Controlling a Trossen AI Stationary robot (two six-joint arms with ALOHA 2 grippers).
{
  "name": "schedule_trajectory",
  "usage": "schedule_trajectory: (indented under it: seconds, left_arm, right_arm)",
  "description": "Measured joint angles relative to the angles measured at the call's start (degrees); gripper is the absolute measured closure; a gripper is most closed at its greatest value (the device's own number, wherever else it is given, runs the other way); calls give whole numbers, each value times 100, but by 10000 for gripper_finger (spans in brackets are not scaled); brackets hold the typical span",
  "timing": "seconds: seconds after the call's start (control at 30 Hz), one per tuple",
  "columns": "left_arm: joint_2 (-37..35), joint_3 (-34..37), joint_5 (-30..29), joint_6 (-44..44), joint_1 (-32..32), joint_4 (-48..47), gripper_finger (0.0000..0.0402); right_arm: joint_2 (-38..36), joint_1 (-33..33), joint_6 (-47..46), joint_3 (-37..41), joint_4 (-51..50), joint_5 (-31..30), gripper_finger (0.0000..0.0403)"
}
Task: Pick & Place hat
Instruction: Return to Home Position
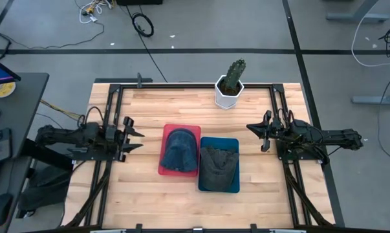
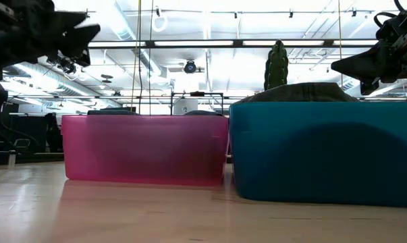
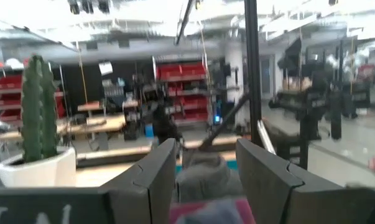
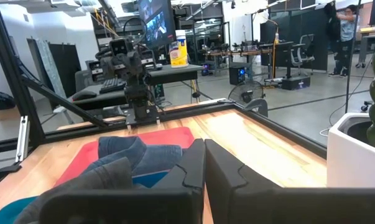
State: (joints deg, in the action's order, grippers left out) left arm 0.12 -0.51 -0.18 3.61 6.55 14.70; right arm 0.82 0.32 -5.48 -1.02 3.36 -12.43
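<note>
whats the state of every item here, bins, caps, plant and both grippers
red bin, upright, holds the blue cap
blue cap, lying in the red bin
blue bin, upright beside the red bin, holds the dark cap
dark cap, lying in the blue bin, topping its rim
potted cactus, upright at the table's far edge
left gripper, open, empty, left of the bins
right gripper, shut, empty, right of the bins
</note>
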Motion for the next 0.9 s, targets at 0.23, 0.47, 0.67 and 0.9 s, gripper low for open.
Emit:
schedule_trajectory:
  seconds: [0.23, 0.47, 0.67, 0.9]
  left_arm:
    - [13, 3, -5, 296, 0, -795, 229]
    - [11, 4, -44, 457, 0, -1148, 229]
    - [45, 4, -308, 453, 0, -1308, 229]
    - [61, 7, -336, 458, 0, -1266, 229]
  right_arm:
    - [0, 0, 0, 0, 0, 0, 389]
    - [0, -2, 0, 0, 0, 0, 389]
    - [0, 0, 0, 0, 0, 0, 389]
    - [0, -2, 0, 0, -1, 0, 389]
